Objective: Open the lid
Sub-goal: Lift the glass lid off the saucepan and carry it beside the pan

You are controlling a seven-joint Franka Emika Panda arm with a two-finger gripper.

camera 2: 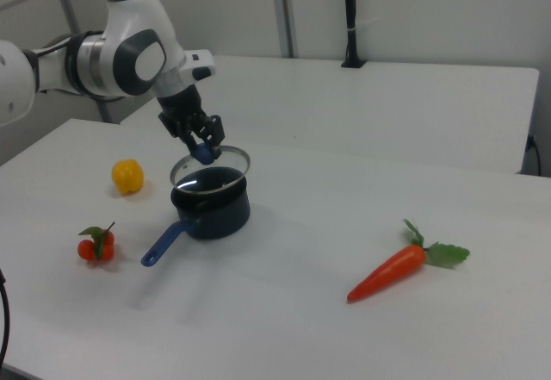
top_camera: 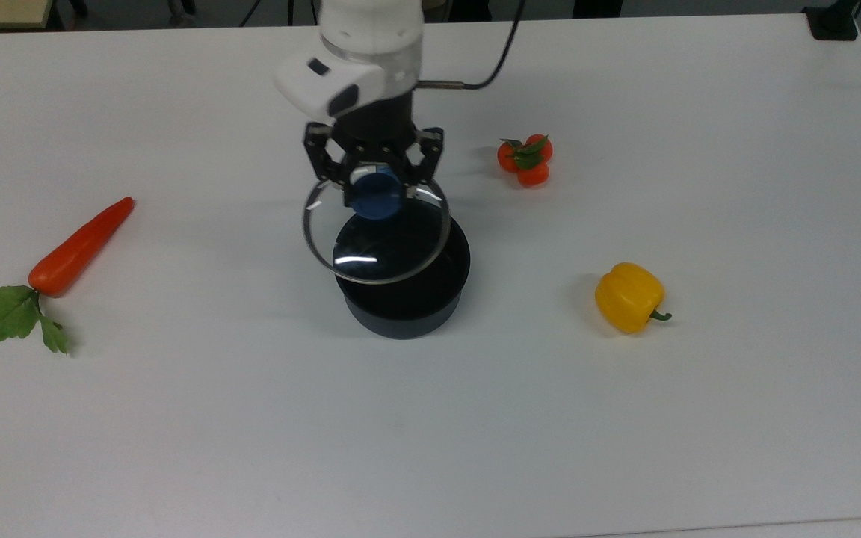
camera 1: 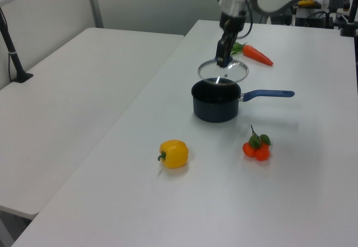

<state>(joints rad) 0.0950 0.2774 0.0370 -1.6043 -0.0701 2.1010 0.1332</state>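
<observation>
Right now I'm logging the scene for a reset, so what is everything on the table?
lid: one, clear glass, blue knob, held above the saucepan, toward the top view's left.
saucepan: one, dark blue, long blue handle, table centre, open.
carrot: one, orange with green leaves, the top view's left.
bell pepper: one, yellow, the top view's right.
tomatoes: one cluster of three, red-orange, green leaves, beyond the pepper.
table: one, white.
pincer: one, black, shut on the lid's knob.
</observation>
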